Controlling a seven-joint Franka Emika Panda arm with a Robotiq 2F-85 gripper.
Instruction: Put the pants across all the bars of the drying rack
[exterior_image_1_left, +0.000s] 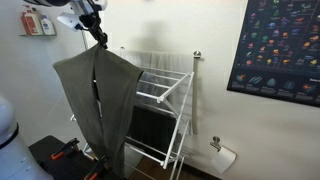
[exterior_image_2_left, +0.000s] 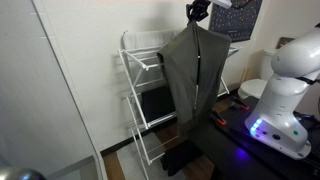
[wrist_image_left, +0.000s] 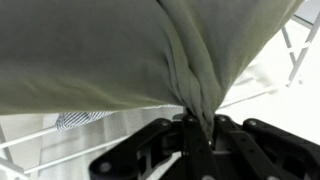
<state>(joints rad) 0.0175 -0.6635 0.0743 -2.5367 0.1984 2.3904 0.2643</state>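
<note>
Beside the drying rack (exterior_image_1_left: 172, 95), in front of its near side, the pants (exterior_image_1_left: 95, 100) hang full length from the gripper (exterior_image_1_left: 97, 38). Its jaws are clamped together on a bunched fold of the fabric. The held fold sits slightly higher than the bars (exterior_image_1_left: 160, 62), not yet draped across them.

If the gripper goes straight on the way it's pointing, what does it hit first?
The pants it is gripping, bunched right ahead of the gripper; past them probably the drying rack, though depth is unclear.
</note>
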